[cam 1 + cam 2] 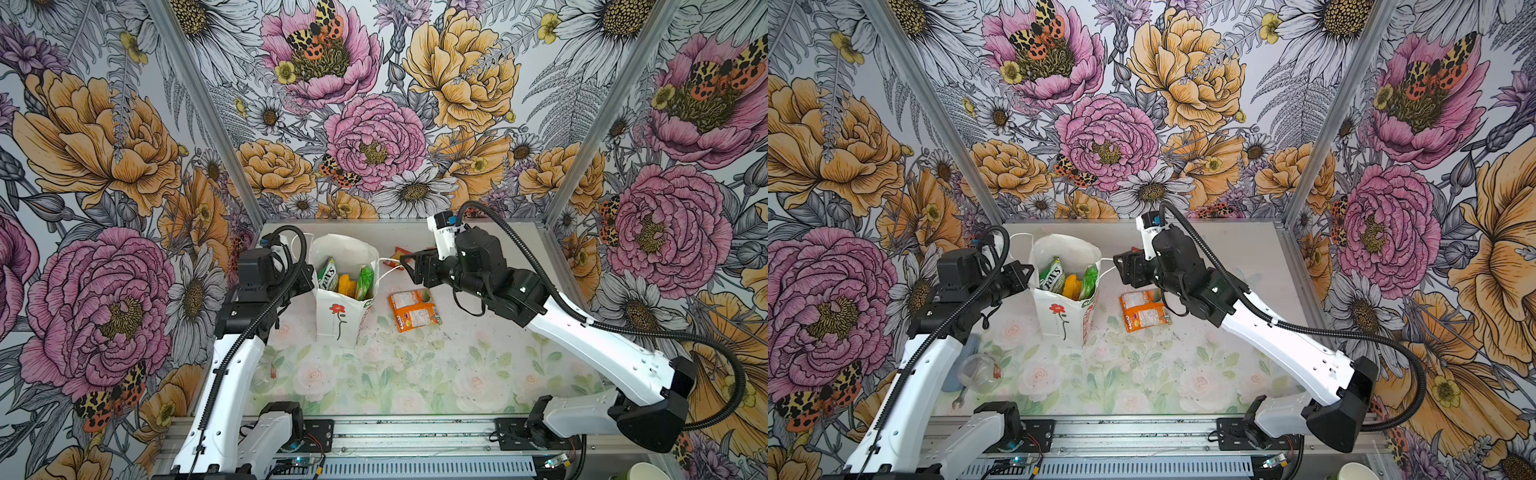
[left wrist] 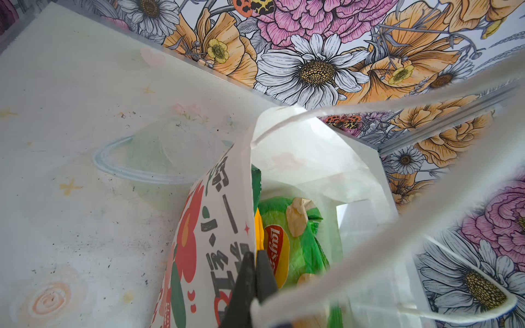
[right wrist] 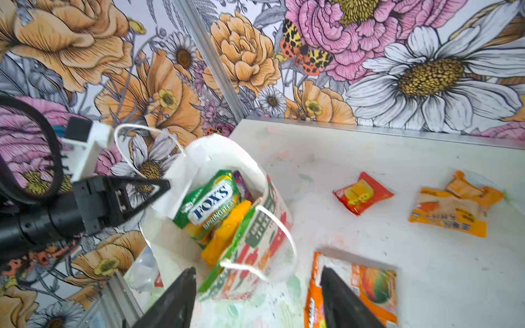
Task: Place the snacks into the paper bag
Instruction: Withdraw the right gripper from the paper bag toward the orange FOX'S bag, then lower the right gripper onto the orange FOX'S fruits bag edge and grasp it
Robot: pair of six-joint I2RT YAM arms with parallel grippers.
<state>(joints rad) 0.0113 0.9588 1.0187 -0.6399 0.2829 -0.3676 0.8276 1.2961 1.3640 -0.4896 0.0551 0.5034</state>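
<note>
Paper bag (image 1: 337, 320) stands upright on the tabletop (image 1: 415, 374), back left, pretty full. Left fingers (image 2: 245, 284) pinch its side, right fingers (image 3: 176, 298) are spread near the orange packet (image 1: 414, 311). 3 packets lie outside. Cramming them could tip or tear the bag.

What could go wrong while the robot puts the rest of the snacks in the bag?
1. The open right gripper hangs beside the cord handle; it might snag the loop and tip the paper bag.
2. Only the left gripper pinches one bag wall; a slip could let it flop.
3. Packets inside stand near the rim, so the orange packet might not slide in.
</note>
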